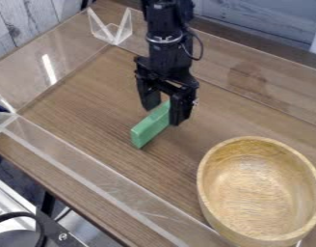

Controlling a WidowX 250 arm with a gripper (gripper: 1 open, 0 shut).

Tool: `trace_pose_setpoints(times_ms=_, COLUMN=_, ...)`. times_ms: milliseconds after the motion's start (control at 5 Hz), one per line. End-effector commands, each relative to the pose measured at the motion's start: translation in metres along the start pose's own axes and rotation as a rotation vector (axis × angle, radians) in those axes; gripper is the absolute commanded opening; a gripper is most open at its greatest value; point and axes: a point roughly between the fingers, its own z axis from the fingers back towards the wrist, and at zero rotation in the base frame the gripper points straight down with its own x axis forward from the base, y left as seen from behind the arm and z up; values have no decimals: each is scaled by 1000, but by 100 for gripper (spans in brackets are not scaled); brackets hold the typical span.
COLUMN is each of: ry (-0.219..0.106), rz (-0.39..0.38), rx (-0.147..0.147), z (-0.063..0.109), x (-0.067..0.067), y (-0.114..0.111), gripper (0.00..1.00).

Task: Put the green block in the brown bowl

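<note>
The green block (149,128) lies flat on the wooden table, a slim bar angled from lower left to upper right. My gripper (164,104) hangs straight down over its upper end, open, with one finger on each side of that end. I cannot tell whether the fingers touch the block. The brown bowl (262,148), a large light wooden bowl with nothing in it, sits at the lower right, apart from the block.
A clear acrylic wall (70,164) runs along the table's near and left edges. A clear plastic piece (112,27) stands at the back left. A white plank wall lies behind.
</note>
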Motion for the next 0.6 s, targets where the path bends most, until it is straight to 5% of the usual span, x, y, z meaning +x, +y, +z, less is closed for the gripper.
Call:
trace_pose_setpoints(times_ms=0, ry=-65, rz=4, rx=23, z=16, x=8, y=5, gripper=100)
trace_pose_setpoints(times_ms=400, ry=-46, rz=8, rx=29, z=5, x=7, y=7, gripper=100)
